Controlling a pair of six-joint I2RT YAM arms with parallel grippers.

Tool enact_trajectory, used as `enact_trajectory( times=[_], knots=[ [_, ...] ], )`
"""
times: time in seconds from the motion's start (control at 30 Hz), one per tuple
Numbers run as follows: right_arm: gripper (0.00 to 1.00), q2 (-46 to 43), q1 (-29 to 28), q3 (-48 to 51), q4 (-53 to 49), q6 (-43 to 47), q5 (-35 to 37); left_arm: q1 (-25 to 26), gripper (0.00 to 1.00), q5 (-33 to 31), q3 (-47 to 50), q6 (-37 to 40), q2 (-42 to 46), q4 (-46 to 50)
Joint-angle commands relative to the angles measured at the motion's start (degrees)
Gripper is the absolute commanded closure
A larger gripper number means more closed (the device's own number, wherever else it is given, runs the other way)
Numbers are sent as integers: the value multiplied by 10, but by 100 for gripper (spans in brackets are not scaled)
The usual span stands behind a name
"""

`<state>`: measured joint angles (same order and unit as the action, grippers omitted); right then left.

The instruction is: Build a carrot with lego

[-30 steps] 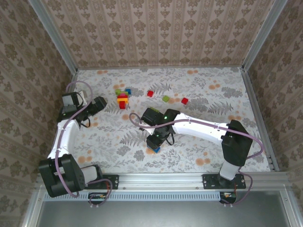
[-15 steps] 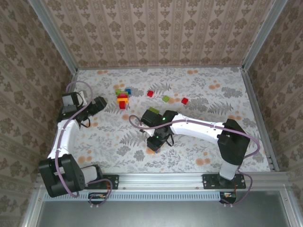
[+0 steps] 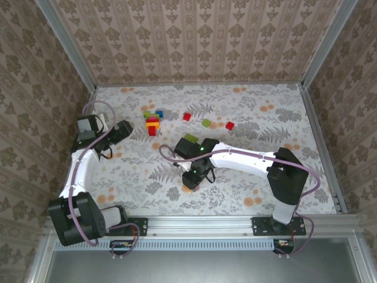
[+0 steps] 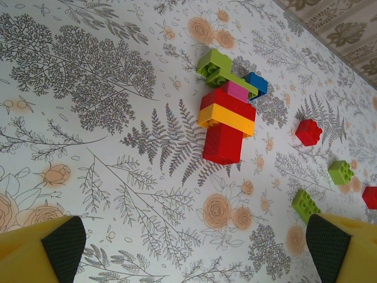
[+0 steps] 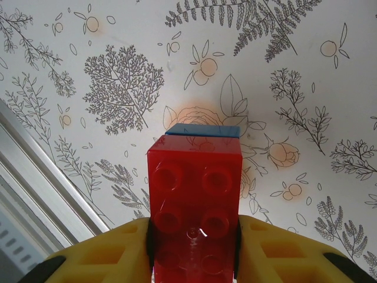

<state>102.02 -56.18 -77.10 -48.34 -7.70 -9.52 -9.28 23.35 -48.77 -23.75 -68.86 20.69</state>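
from above, my right gripper (image 3: 192,178) has held about still over the near table (image 3: 265,112) in the last second, and the blue that peeked out beneath it is now tucked from sight, while my left gripper (image 3: 125,128) has stayed put beside the stack (image 3: 153,124). left wrist: that gripper gapes fully, holding nothing, with the stack ahead and loose bricks (image 4: 308,131) to its right. right wrist: i'm pinched partway shut on a red brick (image 5: 194,194) with a blue brick (image 5: 202,131) at its far end, but i judge the carry toward the stack has not begun.
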Motion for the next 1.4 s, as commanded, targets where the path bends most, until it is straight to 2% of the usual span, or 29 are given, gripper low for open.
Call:
enact_trajectory(
  times=[0.0, 0.37, 0.93, 1.17, 1.37],
  knots=[
    [64, 22, -7, -2, -18, 2, 2, 5, 0, 4, -14, 12, -4, 4],
    [65, 60, -22, -2, -46, 2, 37, 5, 0, 4, -14, 12, -4, 5],
    [66, 136, -29, 51, -12, 5, 8, 5, 0, 2, -14, 13, -1, 4],
    [67, 83, -29, 26, -32, 12, 26, 4, 0, 3, -15, 13, -3, 4],
    [67, 49, -29, -24, -83, 60, 64, 5, 0, 4, -15, 13, -3, 4]
  ],
)
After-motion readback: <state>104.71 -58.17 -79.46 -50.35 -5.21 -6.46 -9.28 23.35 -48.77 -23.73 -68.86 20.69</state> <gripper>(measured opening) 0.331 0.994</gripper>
